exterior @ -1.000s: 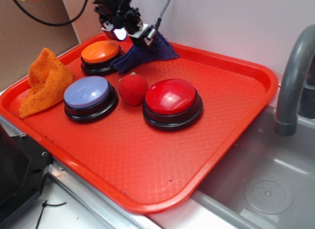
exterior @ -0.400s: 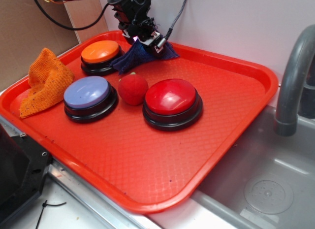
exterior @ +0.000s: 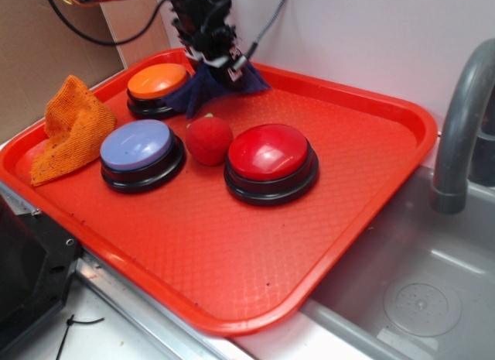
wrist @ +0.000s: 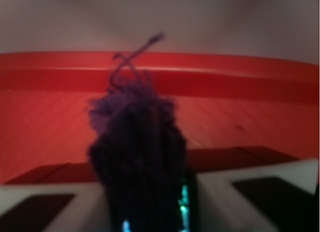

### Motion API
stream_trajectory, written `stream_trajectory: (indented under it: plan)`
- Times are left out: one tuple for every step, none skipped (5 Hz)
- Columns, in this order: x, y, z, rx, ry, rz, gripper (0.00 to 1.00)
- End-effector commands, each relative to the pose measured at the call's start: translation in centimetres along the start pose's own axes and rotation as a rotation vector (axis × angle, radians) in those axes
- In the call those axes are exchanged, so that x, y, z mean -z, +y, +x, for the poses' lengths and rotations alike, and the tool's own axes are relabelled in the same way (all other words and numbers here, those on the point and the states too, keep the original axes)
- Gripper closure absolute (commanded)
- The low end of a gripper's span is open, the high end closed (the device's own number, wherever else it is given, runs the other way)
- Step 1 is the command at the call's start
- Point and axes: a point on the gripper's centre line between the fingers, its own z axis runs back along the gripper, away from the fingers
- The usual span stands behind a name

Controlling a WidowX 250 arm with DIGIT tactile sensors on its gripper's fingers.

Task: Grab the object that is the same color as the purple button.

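The dark purple knitted cloth [exterior: 207, 87] lies at the back of the red tray [exterior: 255, 244], beside the orange button. My gripper [exterior: 222, 64] stands over it and is shut on its peaked fold. In the wrist view the cloth [wrist: 137, 142] fills the gap between my two white fingers [wrist: 235, 197], with a loose thread sticking up. The purple button [exterior: 139, 147], with a pale lavender dome and black base, sits at the tray's left front, apart from the gripper.
An orange-topped button [exterior: 157, 85] touches the cloth's left side. A fuzzy red ball [exterior: 209, 139] and a large red button [exterior: 269, 160] sit in front. An orange knitted cloth [exterior: 71, 128] lies at the tray's left. A sink [exterior: 418, 290] and grey faucet [exterior: 462, 120] are on the right.
My gripper has shifted slightly left and turned above the purple cloth, closing on its peak. The cloth's fold has been pulled up and narrower. Nothing else moved.
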Motion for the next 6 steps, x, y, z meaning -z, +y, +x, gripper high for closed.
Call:
stream_trajectory:
  plan:
    - [-11.8,-2.3,-1.7,-0.072,-0.028,0.062,1.0]
    - [-15.3,-3.7,-4.2,-0.092,-0.043,0.003,1.0]
    - [-17.6,-4.6,-6.9,-0.103,-0.049,-0.059,1.0]
    - [-18.5,-6.2,-8.9,-0.066,-0.071,-0.074,1.0]
    - [-17.6,-7.9,-9.3,-0.014,-0.069,-0.072,1.0]
    - [-17.0,-7.7,-8.4,-0.038,0.005,-0.032,0.96]
